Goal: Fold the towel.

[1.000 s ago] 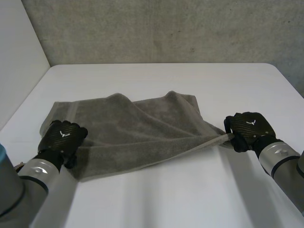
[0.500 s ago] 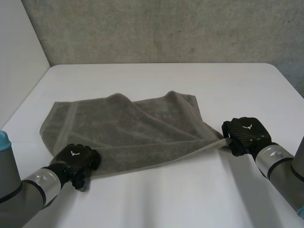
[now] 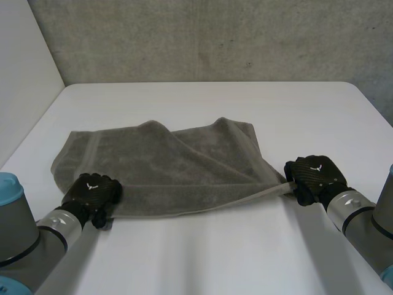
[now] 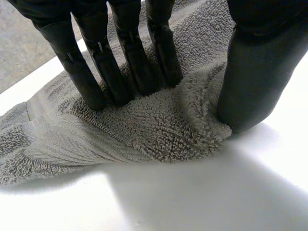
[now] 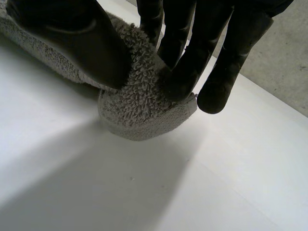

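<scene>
Head view: the grey towel [image 3: 172,166] lies rumpled across the middle of the white worktop [image 3: 215,255], a diagonal ridge running through its far half, with the left hand [image 3: 92,192] on its near left corner and the right hand [image 3: 313,175] on its near right corner, the near hem stretched between the 2. In the left wrist view the fingers [image 4: 130,57] bear down on the pile while the thumb [image 4: 255,77] closes against the bunched corner, pinching the cloth. In the right wrist view that hand's thumb [image 5: 72,38] and fingers [image 5: 187,53] likewise clamp the curled corner between them
</scene>
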`<action>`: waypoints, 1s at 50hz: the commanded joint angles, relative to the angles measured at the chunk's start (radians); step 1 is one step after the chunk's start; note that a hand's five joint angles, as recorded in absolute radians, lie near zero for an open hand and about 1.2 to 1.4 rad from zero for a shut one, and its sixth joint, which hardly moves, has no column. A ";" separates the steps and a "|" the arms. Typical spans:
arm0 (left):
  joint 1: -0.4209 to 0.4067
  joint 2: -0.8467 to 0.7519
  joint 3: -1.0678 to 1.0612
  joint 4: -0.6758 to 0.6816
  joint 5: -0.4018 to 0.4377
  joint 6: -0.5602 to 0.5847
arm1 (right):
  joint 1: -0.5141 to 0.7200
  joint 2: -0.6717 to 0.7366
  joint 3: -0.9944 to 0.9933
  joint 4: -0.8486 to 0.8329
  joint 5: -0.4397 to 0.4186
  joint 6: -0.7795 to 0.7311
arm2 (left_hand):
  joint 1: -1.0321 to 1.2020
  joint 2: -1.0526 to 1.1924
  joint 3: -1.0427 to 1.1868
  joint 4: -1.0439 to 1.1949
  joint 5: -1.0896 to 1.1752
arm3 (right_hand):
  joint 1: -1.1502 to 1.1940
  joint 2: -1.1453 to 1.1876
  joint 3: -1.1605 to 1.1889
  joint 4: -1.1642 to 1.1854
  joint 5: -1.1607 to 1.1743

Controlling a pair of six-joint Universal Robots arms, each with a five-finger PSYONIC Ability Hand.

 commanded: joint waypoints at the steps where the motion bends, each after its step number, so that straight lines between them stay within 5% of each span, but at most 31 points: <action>1: -0.003 -0.013 0.022 0.026 -0.016 -0.003 | 0.000 0.000 0.000 -0.001 0.000 0.000 | -0.067 -0.067 -0.069 -0.067 -0.244 | 0.456 0.062 0.066 0.066 0.036; 16: -0.024 -0.013 0.045 0.162 -0.168 -0.003 | 0.003 -0.002 0.002 -0.001 0.000 0.000 | 0.080 0.080 0.078 0.080 -0.097 | 0.456 0.062 0.066 0.066 0.036; 22: -0.024 -0.010 0.042 0.262 -0.257 0.011 | 0.003 -0.002 0.004 -0.001 0.000 0.000 | -0.098 -0.098 -0.100 -0.098 -0.275 | 0.456 0.062 0.066 0.066 0.036; 38: -0.024 0.048 0.016 0.284 -0.277 0.014 | 0.003 -0.002 0.004 -0.001 0.000 0.000 | -0.196 -0.196 -0.198 -0.196 -0.373 | 0.456 0.062 0.066 0.066 0.036; 41: -0.021 0.059 0.018 0.284 -0.279 0.017 | 0.003 -0.002 0.002 -0.001 0.000 0.000 | -0.043 -0.043 -0.045 -0.043 -0.220 | 0.456 0.062 0.066 0.066 0.036; 43: -0.012 0.076 0.016 0.282 -0.276 0.018 | 0.000 -0.002 0.002 -0.001 0.000 0.000 | 0.544 0.544 0.542 0.544 0.367 | 0.456 0.062 0.066 0.066 0.036; 50: -0.011 0.141 0.001 0.272 -0.262 0.018 | -0.006 -0.014 -0.007 0.001 -0.003 0.004 | 0.547 0.547 0.545 0.546 0.369 | 0.456 0.062 0.066 0.066 0.036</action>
